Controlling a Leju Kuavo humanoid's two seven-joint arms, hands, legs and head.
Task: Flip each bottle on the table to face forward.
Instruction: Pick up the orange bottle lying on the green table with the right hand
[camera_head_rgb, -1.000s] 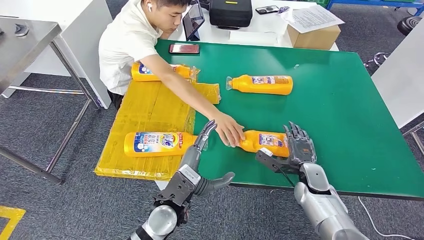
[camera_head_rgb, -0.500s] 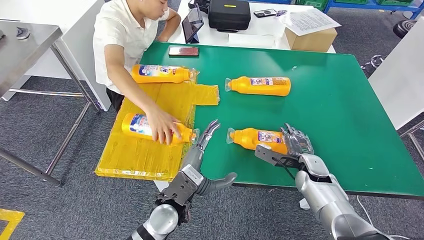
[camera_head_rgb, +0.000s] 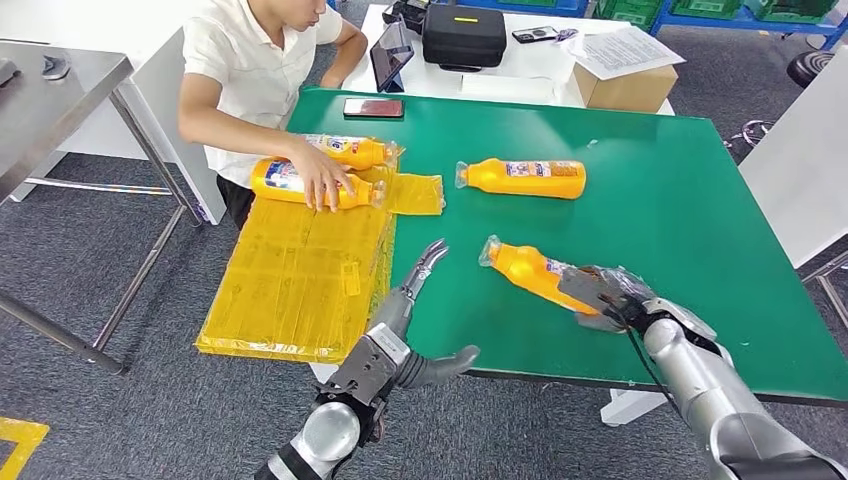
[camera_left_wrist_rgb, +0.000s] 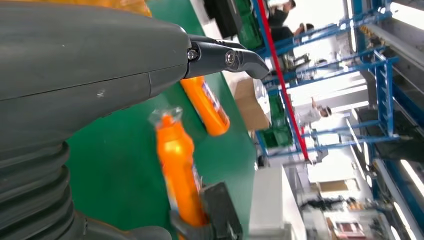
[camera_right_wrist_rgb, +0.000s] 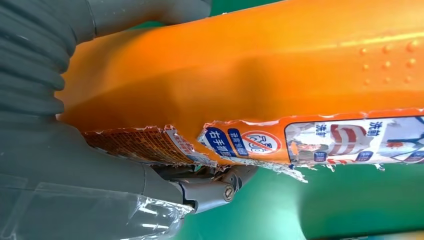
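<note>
**Gripping the near orange bottle at its base**

Holding the orange plastic bottle with a torn blue-and-white label (camera_head_rgb: 532, 272) by its wide end, my right hand (camera_head_rgb: 610, 296) has its fingers wrapped around it near the front edge of the green table (camera_head_rgb: 690, 220). The bottle lies slanted, its clear-wrapped cap end pointing away from me and toward the left; the right wrist view shows the ragged label (camera_right_wrist_rgb: 320, 140) against my fingers.

My left hand (camera_head_rgb: 405, 320) hovers at the table's front edge, fingers spread apart and holding nothing, well apart from the bottle.

Farther back on the table lies a second orange bottle with a paler label (camera_head_rgb: 522, 177), on its side, cap end to the left. On the left part of the table is a flat yellow sheet (camera_head_rgb: 300, 270). At its far end a person in a white shirt (camera_head_rgb: 255, 70) rests a hand on one of two more orange bottles (camera_head_rgb: 300, 182) lying just beside each other.
</note>
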